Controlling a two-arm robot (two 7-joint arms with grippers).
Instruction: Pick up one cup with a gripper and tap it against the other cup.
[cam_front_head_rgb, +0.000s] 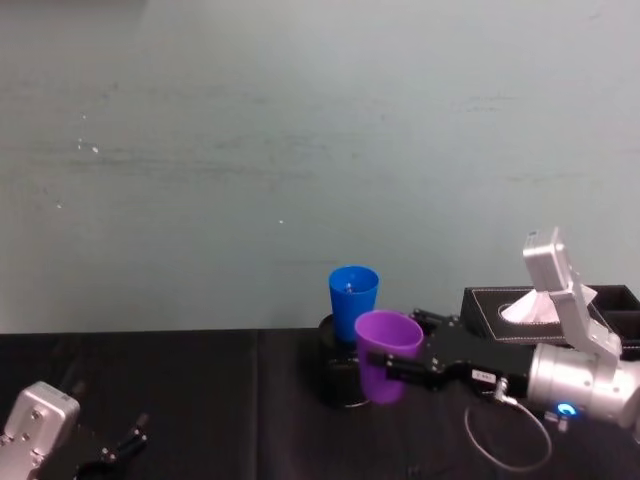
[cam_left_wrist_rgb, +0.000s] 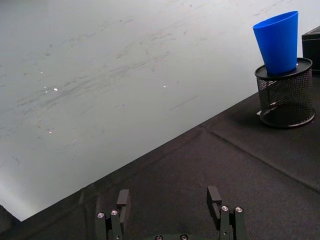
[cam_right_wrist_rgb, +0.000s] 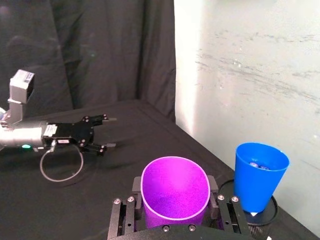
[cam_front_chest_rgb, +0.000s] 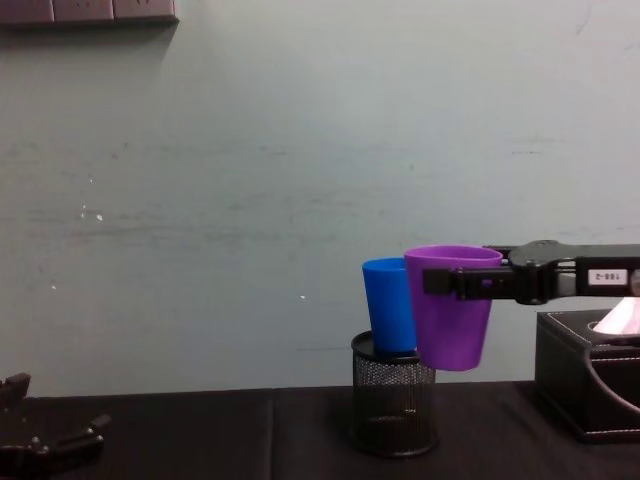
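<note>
Above the black-clothed tabletop, the purple cup hangs upright in the right gripper. The flat black jaws are closed on opposite sides of its wall just below the rim, and its base is clear of the cloth. The right arm reaches in level from the right, with a small white label on its black end. The cup is smooth, plain plastic, tapering toward the base, and its open mouth looks empty in the right wrist view.

The blue cup, glossy and slightly narrower, stands on the flat, closed end of an upside-down black wire-mesh pen holder. The purple cup sits just beside it, on the robot's side and a little to the right. The right wrist view shows a small gap between the two.

A black tissue box stands at the right. The left gripper rests low at the left, jaws spread wide and empty.
</note>
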